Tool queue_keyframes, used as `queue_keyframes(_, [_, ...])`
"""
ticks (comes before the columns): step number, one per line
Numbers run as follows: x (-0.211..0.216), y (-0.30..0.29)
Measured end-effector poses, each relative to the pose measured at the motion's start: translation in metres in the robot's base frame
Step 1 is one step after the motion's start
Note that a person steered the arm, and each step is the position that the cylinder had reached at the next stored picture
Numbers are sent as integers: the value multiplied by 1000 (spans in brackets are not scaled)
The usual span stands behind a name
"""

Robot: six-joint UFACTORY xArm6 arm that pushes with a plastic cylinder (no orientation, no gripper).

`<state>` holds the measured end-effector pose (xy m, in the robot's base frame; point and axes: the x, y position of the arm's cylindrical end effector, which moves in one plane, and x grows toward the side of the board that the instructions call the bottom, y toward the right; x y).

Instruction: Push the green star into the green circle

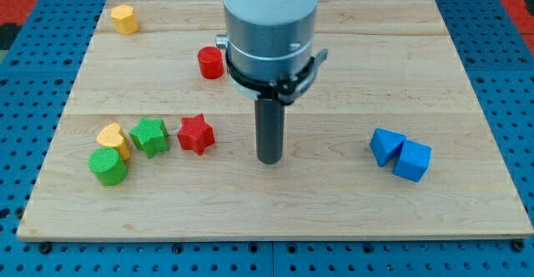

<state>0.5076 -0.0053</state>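
While my tip [269, 159] rests mid-board, bare and touching nothing, the green star [150, 136] sits toward the worktop's left edge, beyond the red star [196, 133]. The green circle [108, 167] lies just past it, nearer the bottom-left corner.

The arm's pale housing [269, 10] runs off the view's top edge, hiding the wooden board [375, 77] behind it.
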Motion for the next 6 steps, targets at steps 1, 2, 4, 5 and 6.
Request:
queue_keyframes(1, [51,-14])
queue_keyframes(2, [75,-96])
queue_keyframes(4, [36,-231])
queue_keyframes(5, [4,-202])
queue_keyframes(6, [4,-164])
